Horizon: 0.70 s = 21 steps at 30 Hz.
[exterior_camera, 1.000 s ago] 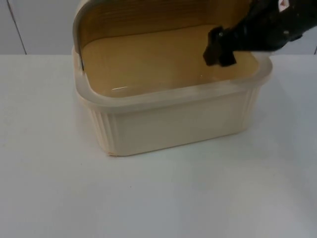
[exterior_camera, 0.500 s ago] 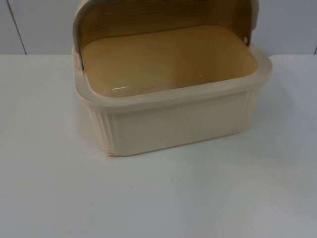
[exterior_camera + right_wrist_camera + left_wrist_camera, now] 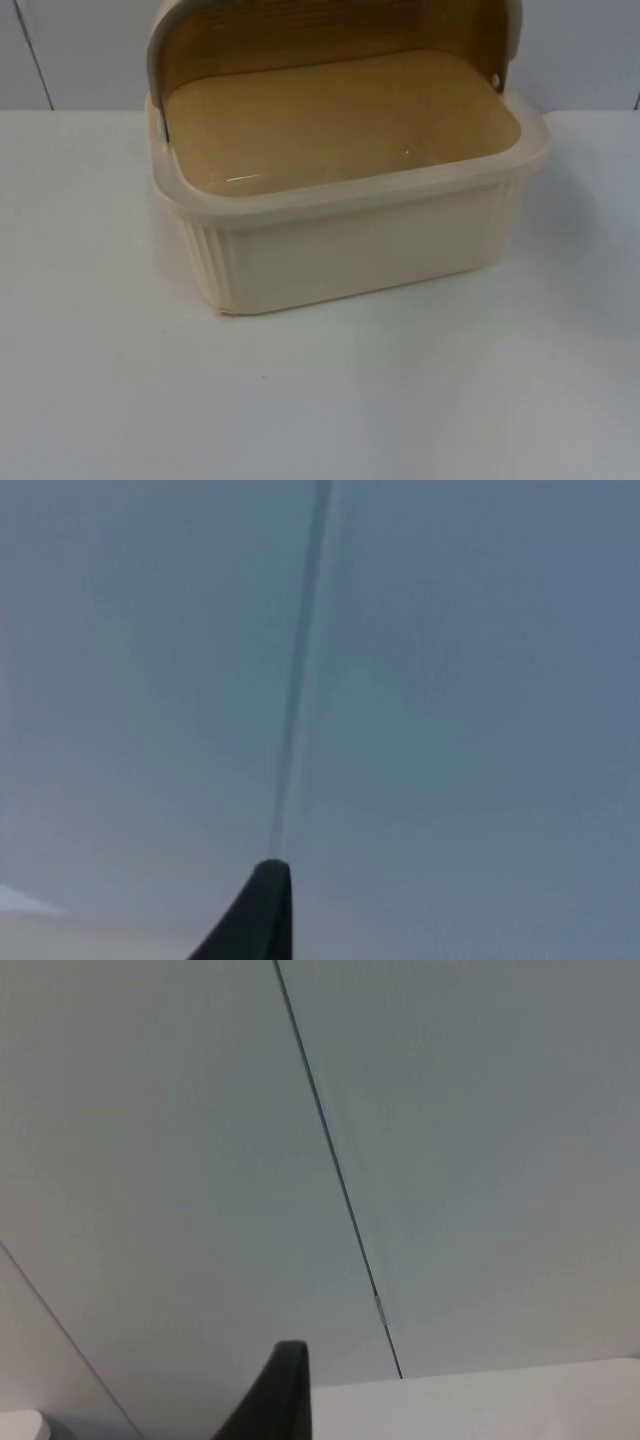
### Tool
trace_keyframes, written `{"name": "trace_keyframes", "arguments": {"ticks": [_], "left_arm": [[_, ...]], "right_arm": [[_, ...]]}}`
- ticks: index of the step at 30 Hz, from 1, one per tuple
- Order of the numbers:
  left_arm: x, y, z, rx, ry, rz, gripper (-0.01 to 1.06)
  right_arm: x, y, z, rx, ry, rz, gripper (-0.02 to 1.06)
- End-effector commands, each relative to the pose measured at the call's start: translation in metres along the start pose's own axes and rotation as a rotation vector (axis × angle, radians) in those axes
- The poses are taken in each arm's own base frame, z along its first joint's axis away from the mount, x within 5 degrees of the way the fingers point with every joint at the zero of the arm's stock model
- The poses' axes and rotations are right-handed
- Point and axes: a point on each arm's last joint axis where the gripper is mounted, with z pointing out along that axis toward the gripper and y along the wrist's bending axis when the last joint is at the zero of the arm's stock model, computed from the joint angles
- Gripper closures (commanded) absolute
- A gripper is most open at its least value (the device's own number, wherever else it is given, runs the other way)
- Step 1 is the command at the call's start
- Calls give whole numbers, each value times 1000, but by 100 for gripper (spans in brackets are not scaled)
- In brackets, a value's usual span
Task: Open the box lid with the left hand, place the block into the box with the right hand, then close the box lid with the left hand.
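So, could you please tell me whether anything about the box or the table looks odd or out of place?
Nothing looks damaged or spilled. The cream box sits at a slight angle on the white table, its lid raised at the back. Its interior looks bare, with no block visible inside.

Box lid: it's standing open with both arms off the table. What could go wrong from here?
1. The lid stands open at the back of the box, with nothing holding it; it might drop shut by itself.
2. No block can be seen inside the box or on the table, so closing now could seal it empty.
3. Both wrist views face the grey partition wall, so the right gripper would need to travel back to reach the lid, and a misjudged approach could knock it.
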Motion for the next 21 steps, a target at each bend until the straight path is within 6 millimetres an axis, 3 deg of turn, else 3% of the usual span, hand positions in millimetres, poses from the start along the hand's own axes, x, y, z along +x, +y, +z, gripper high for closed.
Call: {"name": "trace_keyframes", "arguments": {"ticks": [1,2,7,10,15,21], "left_arm": [[-2,-1,-2,9,-17,0,0],[-2,-1,-2,9,-17,0,0],[-2,-1,-2,9,-17,0,0],[-2,-1,-2,9,-17,0,0],[-2,-1,-2,12,-19,-5,0],[-3,-2,-2,24,-29,-19,0]], "right_arm": [[-6,-26,-14,103,-31,37,0],[-6,-26,-14,103,-31,37,0],[-6,-77,-35,338,-38,67,0],[-4,-90,-40,406,-31,72,0],[-2,-91,-40,411,-19,75,0],[21,-89,-32,392,-9,137,0]]}}
